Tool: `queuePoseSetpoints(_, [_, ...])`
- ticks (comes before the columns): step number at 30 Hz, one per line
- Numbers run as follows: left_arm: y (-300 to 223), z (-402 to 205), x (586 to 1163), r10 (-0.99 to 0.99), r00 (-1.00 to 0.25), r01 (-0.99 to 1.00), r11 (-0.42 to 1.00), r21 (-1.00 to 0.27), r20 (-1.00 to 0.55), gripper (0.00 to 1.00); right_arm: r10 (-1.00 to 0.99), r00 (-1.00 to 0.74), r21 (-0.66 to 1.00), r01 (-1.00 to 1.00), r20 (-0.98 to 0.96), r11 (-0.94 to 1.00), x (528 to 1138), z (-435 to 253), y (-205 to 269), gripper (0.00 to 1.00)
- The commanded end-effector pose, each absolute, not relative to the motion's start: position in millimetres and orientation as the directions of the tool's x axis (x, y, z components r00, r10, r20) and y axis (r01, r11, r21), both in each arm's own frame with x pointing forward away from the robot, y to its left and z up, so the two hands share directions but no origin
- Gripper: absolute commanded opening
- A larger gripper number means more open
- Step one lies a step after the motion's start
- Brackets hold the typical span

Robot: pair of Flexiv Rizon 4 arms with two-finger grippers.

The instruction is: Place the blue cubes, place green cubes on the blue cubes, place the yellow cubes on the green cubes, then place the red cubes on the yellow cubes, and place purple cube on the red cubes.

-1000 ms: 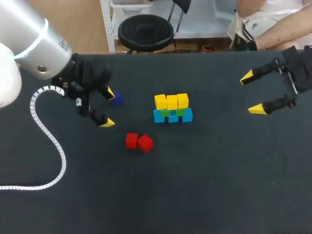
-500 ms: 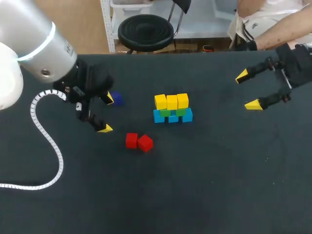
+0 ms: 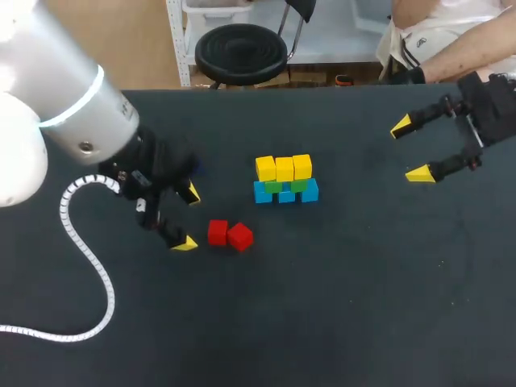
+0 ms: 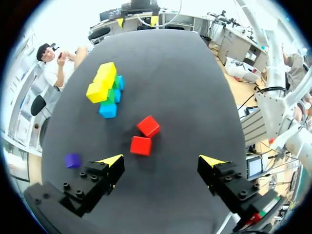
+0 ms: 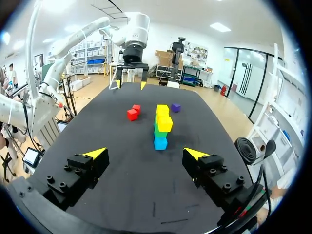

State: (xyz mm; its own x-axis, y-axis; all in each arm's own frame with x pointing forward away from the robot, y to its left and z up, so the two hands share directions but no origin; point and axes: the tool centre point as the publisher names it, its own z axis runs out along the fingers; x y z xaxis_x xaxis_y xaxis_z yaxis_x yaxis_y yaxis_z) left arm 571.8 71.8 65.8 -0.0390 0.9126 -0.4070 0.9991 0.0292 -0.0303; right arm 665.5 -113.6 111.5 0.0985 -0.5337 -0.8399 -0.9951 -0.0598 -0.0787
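Counting three yellow cubes [image 3: 284, 168] on two green cubes [image 3: 274, 185] on three blue cubes [image 3: 310, 191], two red cubes [image 3: 218, 232] loose, one purple cube [image 4: 72, 160], with left gripper [image 3: 188, 218] and right gripper [image 3: 409, 150] both spread wide, empty.

Black table [image 3: 347, 306]. Near middle: row of three blue cubes [image 3: 310, 192], side by side, small gaps between. Robot-side and left of row: two red cubes [image 3: 218, 232], just beside each other, one turned askew. Further left: lone purple cube [image 4: 72, 160], well apart from blue row, apart from reds.
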Motion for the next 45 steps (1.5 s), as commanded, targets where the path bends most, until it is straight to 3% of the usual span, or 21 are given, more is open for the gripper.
queuePoseSetpoints(1, [57.8, 60.8, 569.8, 0.926, -0.031, 0.998, 0.006, -0.066, -0.377, 1.0, -0.533, 0.099, -0.081, -0.995, -0.84, -0.058, 664.8, 111.3, -113.5, 1.0])
queuePoseSetpoints(45, [40.3, 18.9, 600.4, 0.909, -0.086, 0.995, 0.059, -0.079, -0.408, 1.0, -0.533, 0.099, -0.081, -0.995, -0.84, -0.058, 664.8, 111.3, -113.5, 1.0])
